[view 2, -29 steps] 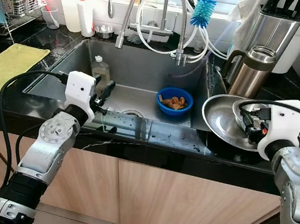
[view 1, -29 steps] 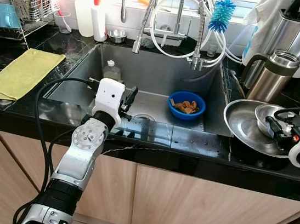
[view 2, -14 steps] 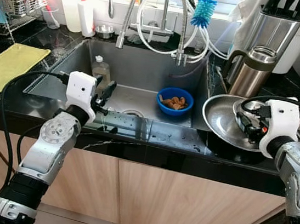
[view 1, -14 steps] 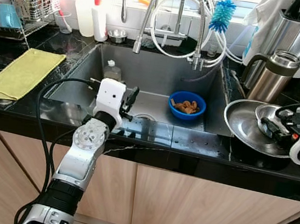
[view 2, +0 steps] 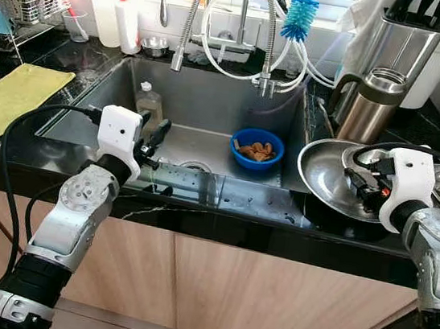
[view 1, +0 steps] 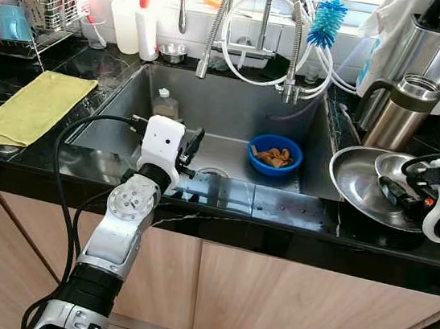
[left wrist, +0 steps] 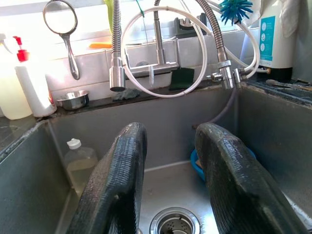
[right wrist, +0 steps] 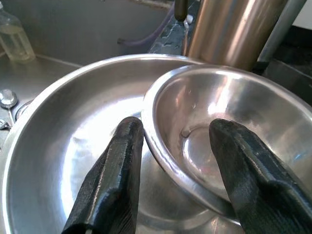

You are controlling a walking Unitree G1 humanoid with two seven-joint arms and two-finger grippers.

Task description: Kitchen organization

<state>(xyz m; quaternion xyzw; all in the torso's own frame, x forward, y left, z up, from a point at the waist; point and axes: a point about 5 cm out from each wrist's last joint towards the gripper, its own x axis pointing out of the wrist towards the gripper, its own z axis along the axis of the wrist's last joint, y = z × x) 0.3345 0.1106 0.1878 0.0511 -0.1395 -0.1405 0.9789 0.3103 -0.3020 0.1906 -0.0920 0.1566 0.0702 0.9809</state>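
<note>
Two spread right fingers [right wrist: 109, 185] astride the small steel bowl's [right wrist: 234, 131] near rim, inside the larger bowl [right wrist: 68, 131].

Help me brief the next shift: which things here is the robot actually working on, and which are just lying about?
In hand:
right gripper, open, fingers either side of the small steel bowl's rim
large steel plate beneath that bowl
left gripper, open over the sink

Lying about:
blue bowl in the sink
yellow cloth
steel flask
bottle brush
</note>
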